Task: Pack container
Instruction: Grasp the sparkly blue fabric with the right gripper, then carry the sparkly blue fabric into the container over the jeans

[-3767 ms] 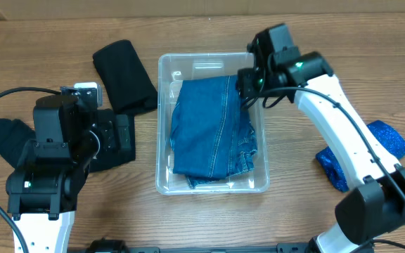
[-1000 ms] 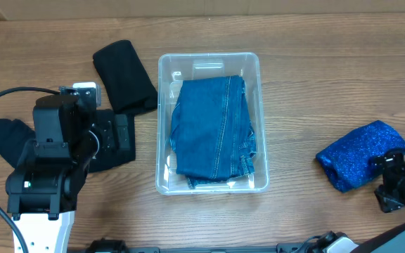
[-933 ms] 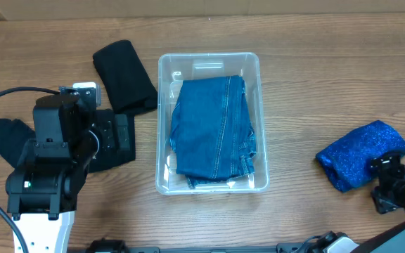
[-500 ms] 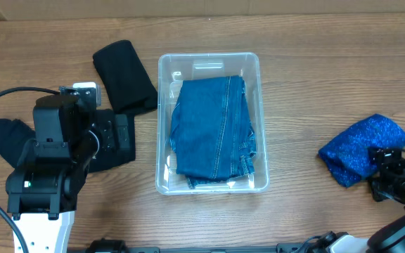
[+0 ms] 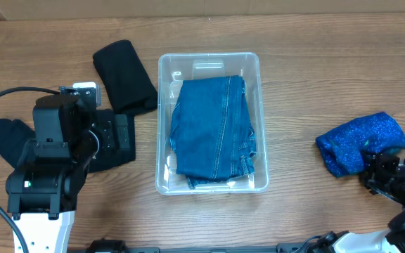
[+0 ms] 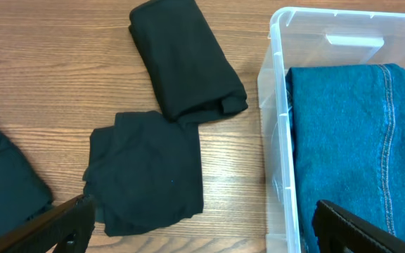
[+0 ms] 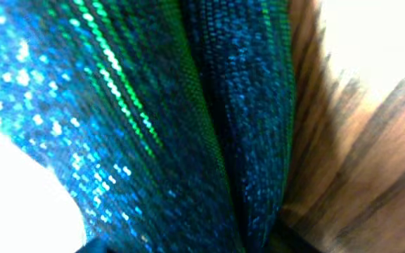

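Observation:
The clear plastic container (image 5: 162,70) stands mid-table with folded blue jeans (image 5: 213,126) inside; the left wrist view has its wall (image 6: 276,84) and the jeans (image 6: 350,140) at the right. A sparkly blue garment (image 5: 357,144) lies at the far right. My right gripper (image 5: 378,169) sits at its near edge, and in the right wrist view the sparkly blue cloth (image 7: 160,126) fills the picture, gathered into a fold between the jaws. My left gripper (image 6: 202,232) hangs open over a flat black garment (image 6: 150,172), holding nothing.
A rolled black garment (image 5: 124,76) lies left of the container, also in the left wrist view (image 6: 185,60). Another black garment (image 5: 5,140) is at the far left. The left arm's base (image 5: 44,183) and its cable occupy the near-left corner.
My right gripper is closing on the near edge of the sparkly blue garment, and the garment has bunched slightly. The left arm has not moved.

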